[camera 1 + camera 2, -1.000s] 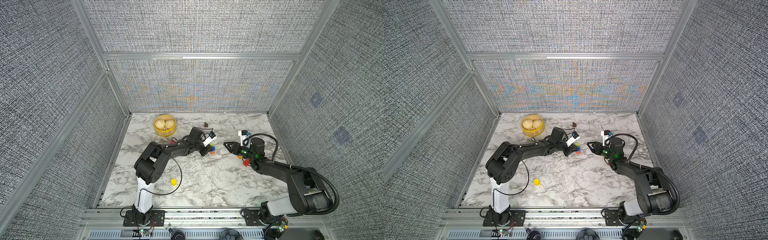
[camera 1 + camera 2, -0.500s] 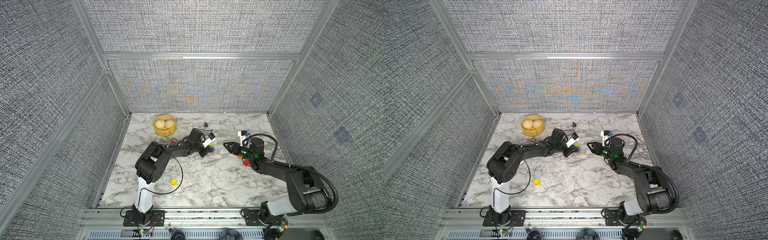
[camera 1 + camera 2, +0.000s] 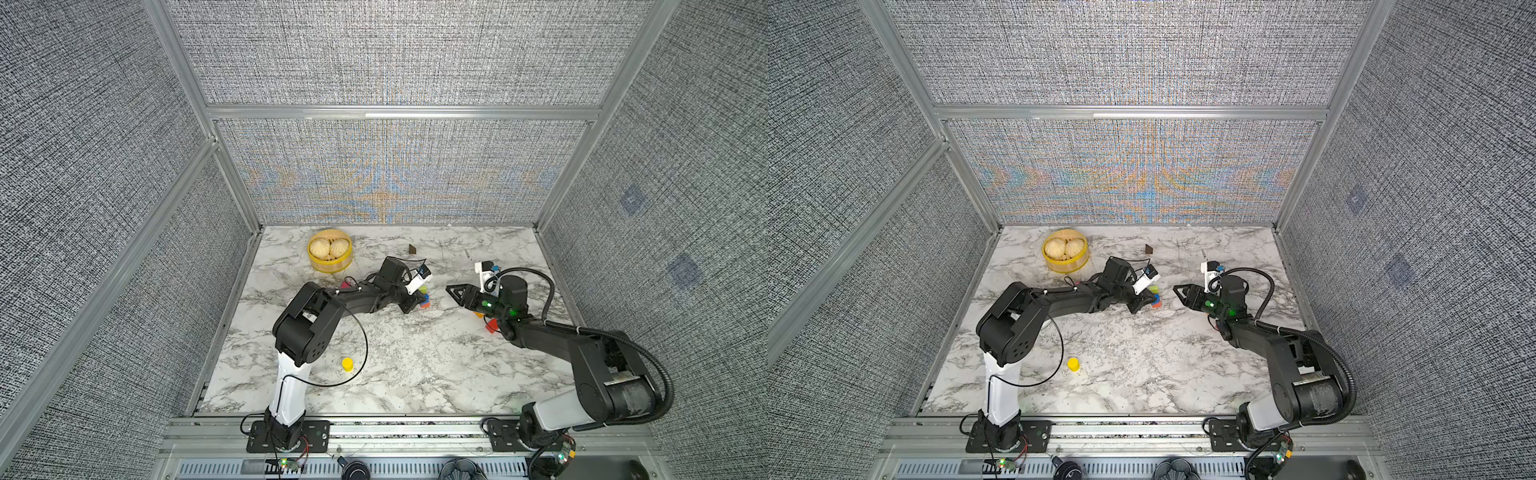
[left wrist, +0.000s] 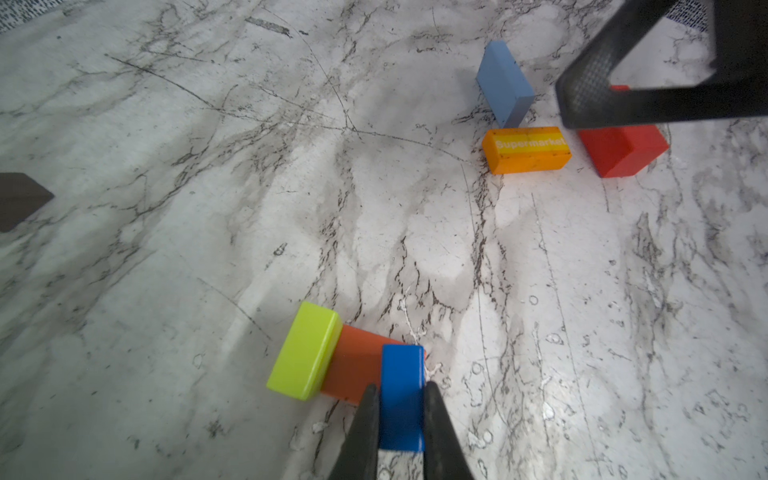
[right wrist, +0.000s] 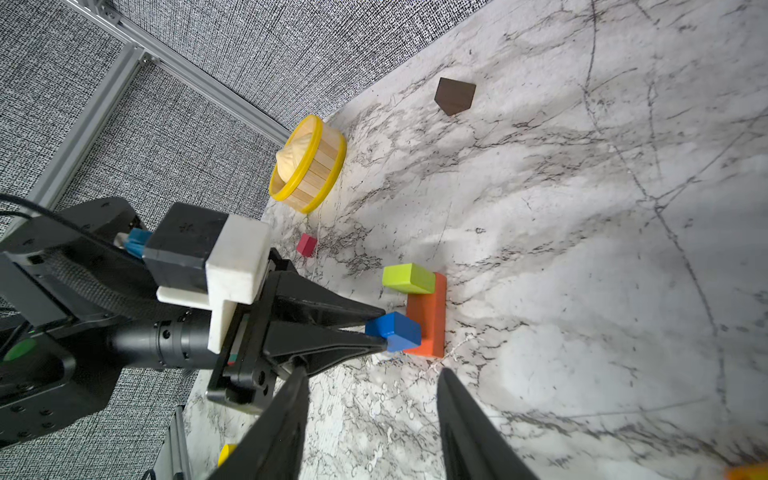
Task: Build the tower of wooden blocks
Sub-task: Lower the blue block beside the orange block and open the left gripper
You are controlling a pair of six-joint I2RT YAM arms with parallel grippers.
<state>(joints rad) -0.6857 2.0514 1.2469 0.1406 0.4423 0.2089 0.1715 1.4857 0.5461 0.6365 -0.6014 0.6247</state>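
Wood blocks point(image 3: 423, 288) lie loose on my marble table point(image 3: 419, 374), most of them in two small groups, one at the middle and one to the right. Far left I see the basket of buns point(image 3: 330, 250) at the back, a yellow cylinder point(image 3: 347, 364) alone toward the front, and a pink cube point(image 5: 306, 244) beside the left arm. Next is the left gripper point(image 4: 401, 386), low at the table and pinched tight on a blue block point(image 4: 402, 361). That block sits against a red-orange bar point(image 4: 353, 368), with a lime block point(image 4: 304, 351) touching one end of the bar. Whether the blue one rests on the bar I cannot tell. A dark brown block point(image 3: 412, 248) lies apart at the back. Right of centre, my right gripper point(image 5: 372, 372) hangs with its jaws partly spread and nothing between them. Under that arm a pale blue block point(image 4: 505, 83), an orange block point(image 4: 527, 149) lettered "Supermarket" and a red block point(image 4: 623, 149) lie close together.
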